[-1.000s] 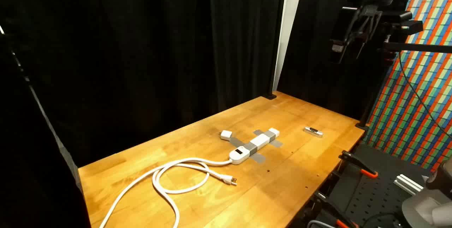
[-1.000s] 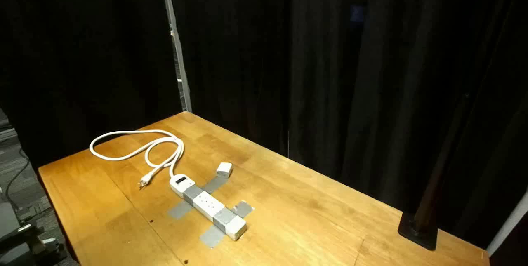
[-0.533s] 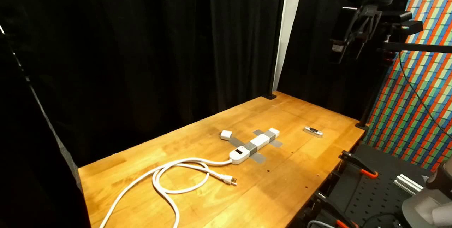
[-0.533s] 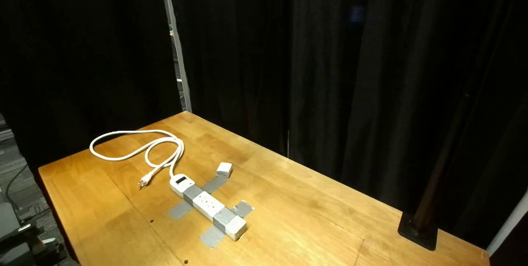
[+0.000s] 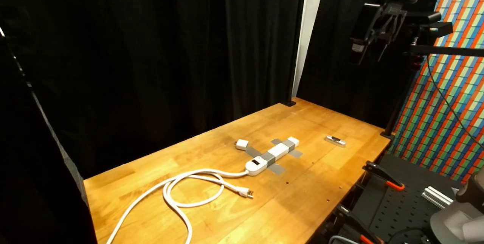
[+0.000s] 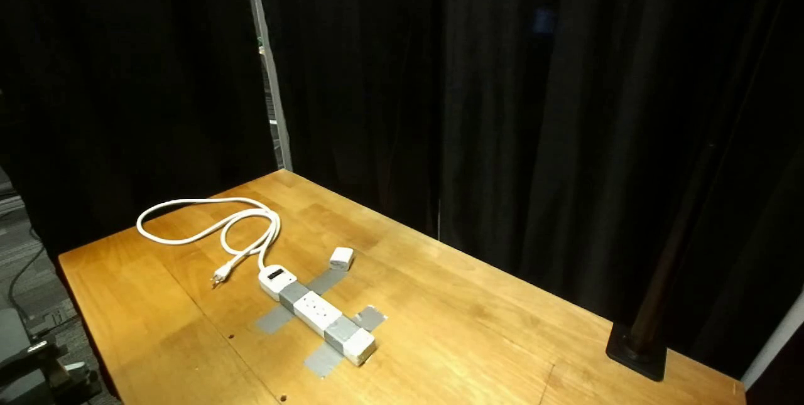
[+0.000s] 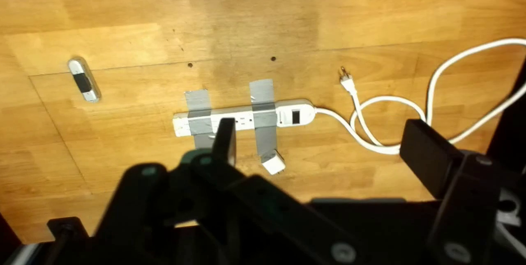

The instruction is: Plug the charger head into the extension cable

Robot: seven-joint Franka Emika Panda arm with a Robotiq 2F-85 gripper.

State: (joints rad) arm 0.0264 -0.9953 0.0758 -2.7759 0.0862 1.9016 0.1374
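Observation:
The charger head (image 5: 242, 145) is a small white block lying on the wooden table, beside the end of a grey tape strip. It also shows in an exterior view (image 6: 342, 258) and in the wrist view (image 7: 274, 164), where its prongs point away from the socket bar. The extension cable's white socket bar (image 5: 279, 151) is taped down with two grey strips; its outlets face up (image 6: 317, 309). In the wrist view the left finger hides part of the bar (image 7: 296, 114). My gripper (image 7: 322, 135) is open and empty, high above the table; it also shows in an exterior view (image 5: 369, 55).
The cable's white cord (image 5: 196, 172) loops on the table, its plug (image 5: 245, 192) loose. A small silver-and-black item (image 5: 335, 141) lies beyond the bar's far end. Clamps (image 5: 383, 176) grip the table edge. A black post base (image 6: 637, 351) stands at a corner. Dark curtains surround the table.
In an exterior view my gripper has shifted slightly left and up and stays open. The charger head, socket bar and cord have not moved.

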